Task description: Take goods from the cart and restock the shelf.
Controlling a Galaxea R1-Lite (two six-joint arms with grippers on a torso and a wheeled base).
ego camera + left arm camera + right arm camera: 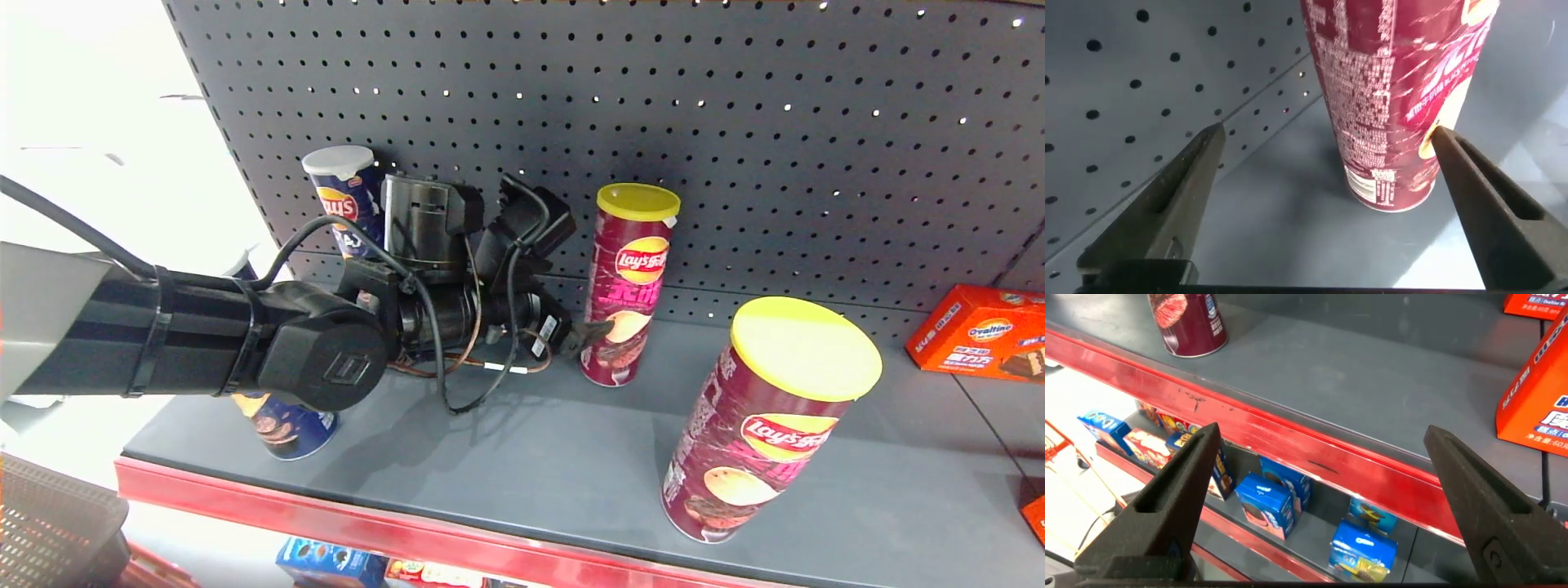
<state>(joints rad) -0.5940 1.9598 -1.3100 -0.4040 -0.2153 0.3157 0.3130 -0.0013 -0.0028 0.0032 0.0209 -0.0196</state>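
Note:
A maroon chip can with a yellow lid (627,286) stands upright at the back of the grey shelf (506,457). My left gripper (589,333) is level with its lower half, open. In the left wrist view the can (1396,98) stands between the two spread fingertips (1208,143), the right one against its side. A second maroon can (767,425) stands near the shelf's front. My right gripper (1323,433) hangs open and empty in front of the shelf's red front edge (1290,429).
A blue chip can (347,200) stands at the back left, and another (286,429) sits half hidden under my left arm. Orange boxes (980,331) lie at the right. Blue boxes (1266,506) fill the lower shelf. A mesh basket (49,523) shows at the bottom left.

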